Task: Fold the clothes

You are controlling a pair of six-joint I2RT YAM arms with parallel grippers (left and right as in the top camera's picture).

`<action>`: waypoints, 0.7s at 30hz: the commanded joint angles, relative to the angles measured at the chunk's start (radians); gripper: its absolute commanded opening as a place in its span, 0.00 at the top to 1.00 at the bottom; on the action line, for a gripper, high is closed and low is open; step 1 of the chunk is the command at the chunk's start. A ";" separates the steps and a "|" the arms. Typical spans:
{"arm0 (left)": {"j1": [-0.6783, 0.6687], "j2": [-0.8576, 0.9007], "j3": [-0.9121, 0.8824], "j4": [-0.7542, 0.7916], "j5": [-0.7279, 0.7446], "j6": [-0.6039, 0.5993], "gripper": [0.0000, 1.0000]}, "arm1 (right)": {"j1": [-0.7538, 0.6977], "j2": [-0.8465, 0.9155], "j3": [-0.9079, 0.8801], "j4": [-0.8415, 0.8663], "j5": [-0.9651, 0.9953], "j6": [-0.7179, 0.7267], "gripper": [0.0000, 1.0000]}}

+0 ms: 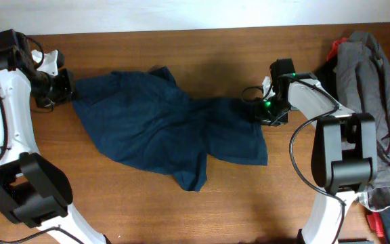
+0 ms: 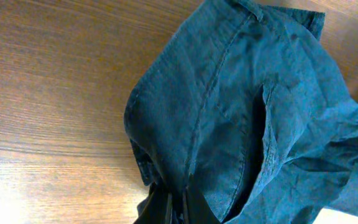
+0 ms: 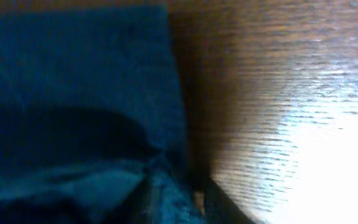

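**Navy shorts pinched at the left, spread across the tabletop**

Closest to the left wrist camera, the left gripper (image 2: 174,210) is seen at the lower margin with its dark fingers (image 2: 154,213) pressed together, and a fold of the shorts (image 2: 241,112) is clamped between them. From that pinch the navy cloth is spread away over the wooden tabletop (image 2: 55,93). A stitched seam and a slit-like opening are shown running along it.

From overhead, the shorts are found lying crumpled on the middle of the tabletop, nearer the far edge than the near one. Their left end is held close to the left edge, toward the far left corner, in the left gripper's pinch. Their right end is laid a little past the middle, toward the right edge. One rumpled point is turned toward the near edge.

The right gripper (image 1: 259,112) is placed low at that right end, touching the cloth or just beside it. Its wrist picture is blurred and dark. Its jaws are parted a little, but whether any cloth is caught between them cannot be told.

A grey garment (image 1: 378,102) is heaped along the right edge, well apart from the shorts. Something red (image 1: 376,222) is glimpsed by the near right corner.
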 commanded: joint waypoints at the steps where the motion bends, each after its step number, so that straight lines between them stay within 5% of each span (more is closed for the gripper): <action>1: 0.006 -0.044 0.029 0.002 -0.003 0.016 0.99 | -0.006 -0.008 -0.028 0.021 -0.024 0.014 0.84; 6: 0.006 -0.044 0.029 0.000 -0.003 0.016 0.99 | -0.020 -0.055 0.056 0.026 -0.024 -0.049 0.96; 15: 0.006 -0.044 0.029 0.005 -0.003 0.016 0.99 | -0.087 -0.119 0.472 0.148 -0.067 -0.088 0.96; 21: 0.006 -0.044 0.029 -0.002 -0.002 0.015 0.99 | -0.098 -0.119 0.594 0.281 -0.121 -0.087 0.96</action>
